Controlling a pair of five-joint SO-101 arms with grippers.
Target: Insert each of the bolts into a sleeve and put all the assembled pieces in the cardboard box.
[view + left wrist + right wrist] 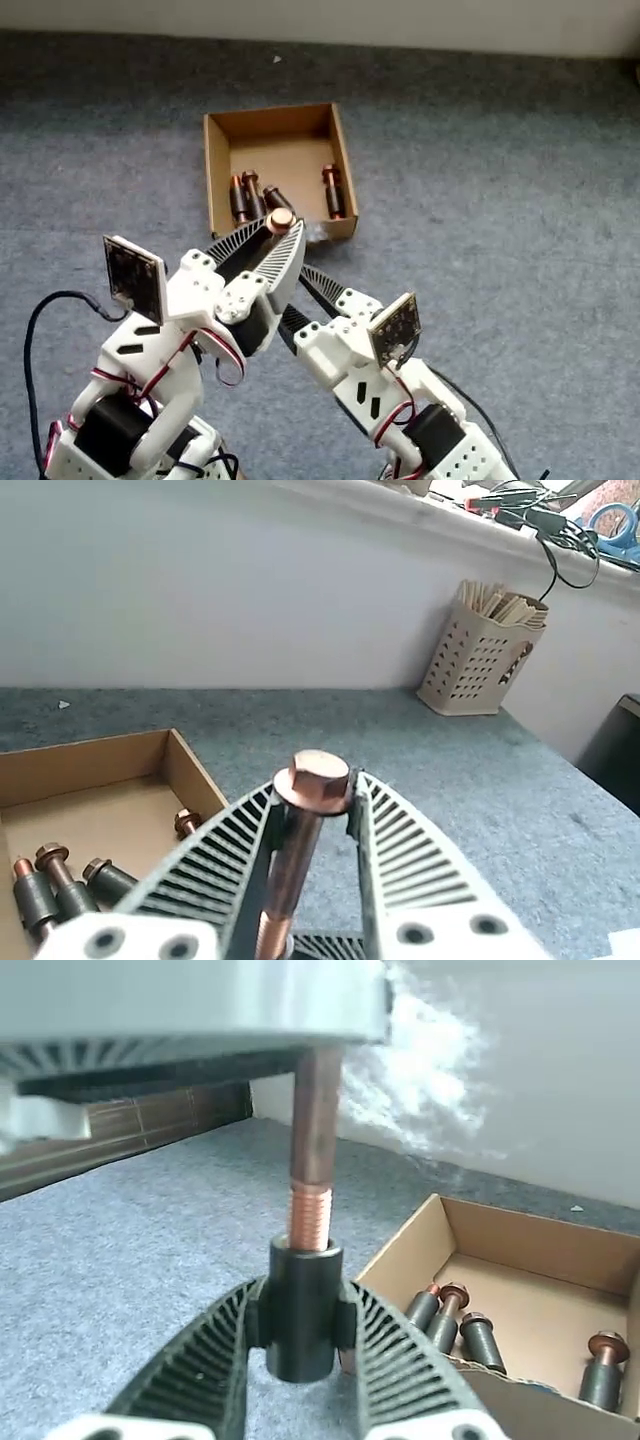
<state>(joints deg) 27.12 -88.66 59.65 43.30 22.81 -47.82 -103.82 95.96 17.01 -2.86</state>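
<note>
My left gripper (318,800) is shut on a copper bolt (300,830), held upright with its hex head (281,220) on top, just in front of the cardboard box (216,170). Below it my right gripper (300,1325) is shut on a black sleeve (300,1310). The bolt's threaded end (311,1218) sits in the sleeve's mouth. Inside the box lie several assembled bolt-and-sleeve pieces (250,196), one apart near the right wall (333,191).
Grey carpet (500,180) covers the table around the box. A beige slotted basket of sticks (482,650) stands far off by the wall. Both arms' bodies (200,350) crowd the near side of the table.
</note>
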